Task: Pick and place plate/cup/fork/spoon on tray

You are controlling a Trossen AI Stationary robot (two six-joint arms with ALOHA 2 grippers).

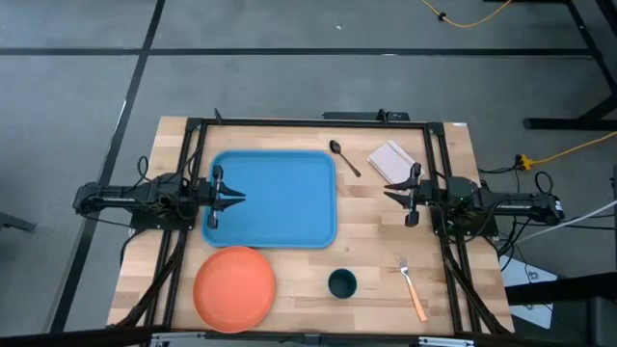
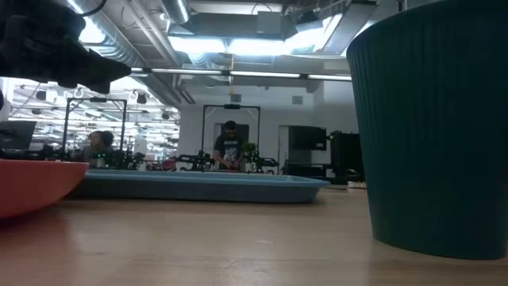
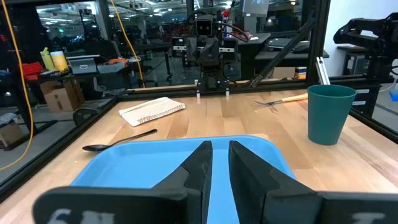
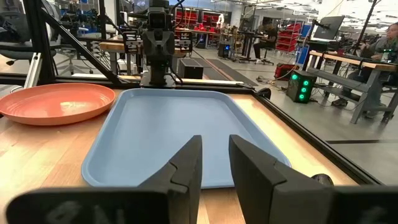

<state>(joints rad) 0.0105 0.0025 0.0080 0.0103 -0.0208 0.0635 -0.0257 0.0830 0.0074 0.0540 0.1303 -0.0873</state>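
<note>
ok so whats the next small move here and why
Probably swing the left pincer toward the plate. The tray holds nothing, and plate, cup, fork and spoon all lie on the table. The plate sits nearest the left arm; both pincers hang empty, fingers slightly apart.

in the low view we see the cup [image 2: 432, 127] cut off and the plate [image 2: 36, 184] only partly.
</note>
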